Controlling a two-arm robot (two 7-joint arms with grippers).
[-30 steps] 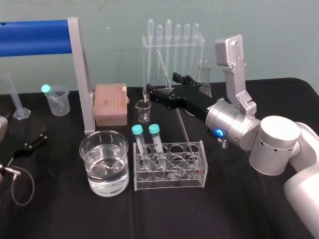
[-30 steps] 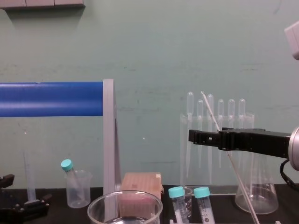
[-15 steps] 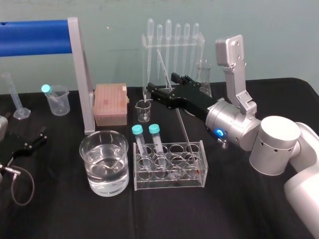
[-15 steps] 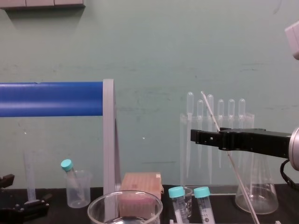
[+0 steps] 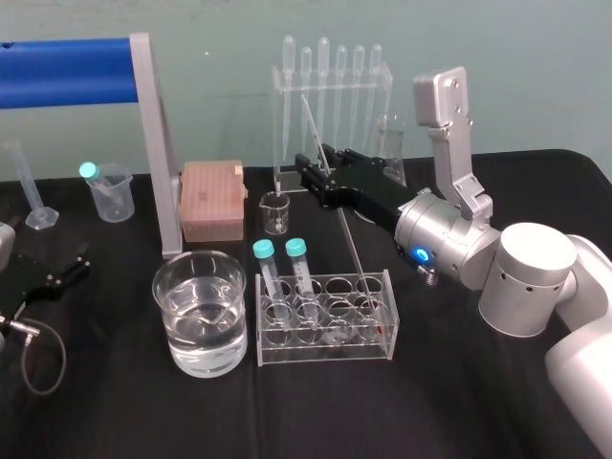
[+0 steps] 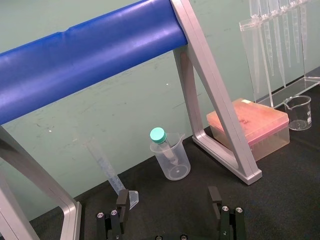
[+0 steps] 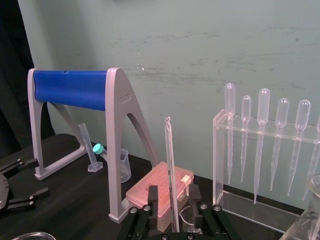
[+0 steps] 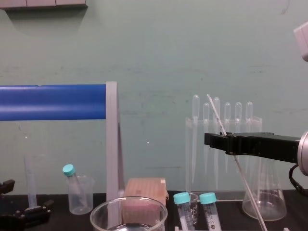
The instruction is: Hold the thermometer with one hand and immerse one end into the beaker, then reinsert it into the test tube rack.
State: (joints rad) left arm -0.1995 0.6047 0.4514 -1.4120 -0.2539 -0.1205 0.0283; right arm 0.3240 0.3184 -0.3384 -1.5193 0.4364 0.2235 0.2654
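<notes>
- Head view: the right hand [image 5: 318, 175] reaches in from the right, above the test tube rack [image 5: 325, 346]. Its fingers stand narrow about the upper part of the thermometer [image 5: 348, 239]. The thermometer leans, with its top toward the pipettes [image 5: 330, 76] and its lower end in a cell at the rack's right end. The beaker [image 5: 191, 335], part full of clear liquid, stands on the counter [image 5: 459, 402] just left of the rack. The left hand [image 5: 59, 274] lies on the counter at the far left, well apart from the rack.
- Chest view: the right hand [image 8: 208, 140] is held level, coming in from the right. The thermometer [image 8: 245, 185] crosses behind its tip on a slant, its top sticking up above the hand. The beaker's rim [image 8: 129, 198] shows at the lower edge, to the left.
- Left wrist view: the left hand [image 6: 168, 212] has its fingers wide apart and holds nothing, low over the counter.
- Right wrist view: the thermometer [image 7: 169, 160] rises between the fingers [image 7: 153, 197] of the right hand [image 7: 173, 200]. A slim gap shows on each side of it, so the fingers are not clamped on it.
</notes>
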